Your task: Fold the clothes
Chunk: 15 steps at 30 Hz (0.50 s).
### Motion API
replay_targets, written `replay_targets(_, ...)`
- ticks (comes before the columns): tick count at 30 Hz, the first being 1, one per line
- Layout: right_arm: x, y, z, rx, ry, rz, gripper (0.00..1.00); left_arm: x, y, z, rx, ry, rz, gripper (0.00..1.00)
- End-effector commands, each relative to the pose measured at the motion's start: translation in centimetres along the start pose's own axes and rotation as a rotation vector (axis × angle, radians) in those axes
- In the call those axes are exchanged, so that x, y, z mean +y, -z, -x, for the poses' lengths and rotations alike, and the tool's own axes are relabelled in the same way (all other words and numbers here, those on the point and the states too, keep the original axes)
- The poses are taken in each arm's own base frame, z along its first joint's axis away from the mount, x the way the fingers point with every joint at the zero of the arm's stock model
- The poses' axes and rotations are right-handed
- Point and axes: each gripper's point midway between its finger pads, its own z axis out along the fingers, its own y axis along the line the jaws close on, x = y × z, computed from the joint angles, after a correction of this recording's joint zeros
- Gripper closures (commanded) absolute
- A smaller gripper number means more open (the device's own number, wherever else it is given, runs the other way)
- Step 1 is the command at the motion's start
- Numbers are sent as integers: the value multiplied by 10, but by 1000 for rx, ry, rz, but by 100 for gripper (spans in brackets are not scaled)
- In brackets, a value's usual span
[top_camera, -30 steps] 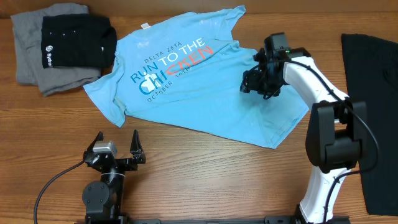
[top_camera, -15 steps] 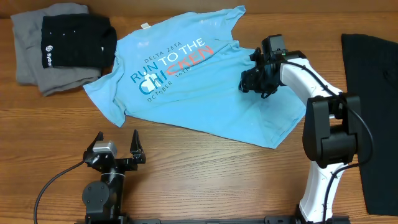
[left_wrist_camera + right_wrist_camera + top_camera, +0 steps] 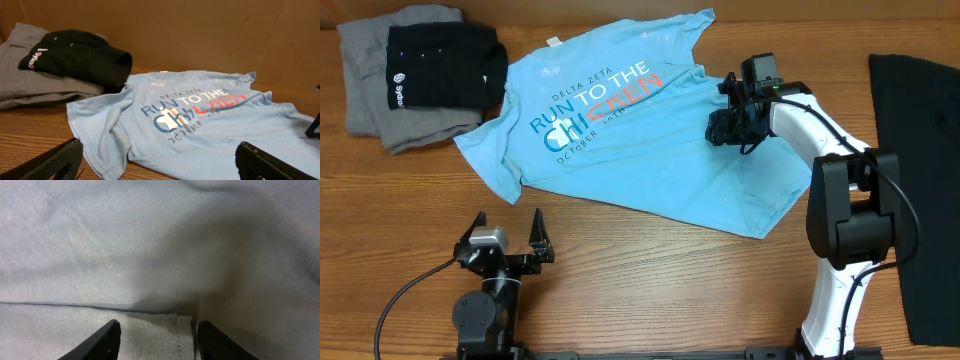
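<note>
T-shirt (image 3: 620, 130): my right fingers (image 3: 107, 340) are closing astride its hem, not yet clamped; left fingers (image 3: 50, 162) stand wide apart.

Overhead, left wrist: bright, even, sharp; soft shadows. Right wrist: dimmer, broad shadow over right of shirt (image 3: 150, 240), slight blur.

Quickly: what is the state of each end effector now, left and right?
Left end effector: open, holding nothing.
Right end effector: open, jaws apart over the T-shirt hem, not yet gripping.
</note>
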Motion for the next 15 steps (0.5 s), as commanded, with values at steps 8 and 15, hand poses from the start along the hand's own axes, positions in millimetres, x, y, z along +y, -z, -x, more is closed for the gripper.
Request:
replay_targets(8,1,-4,-12,43,2,3,55,-1,0,0,-5,-9,-2,0)
replay_targets(15,1,-5,-11,37,2,4,71,-1,0,0,-5,-9,-2,0)
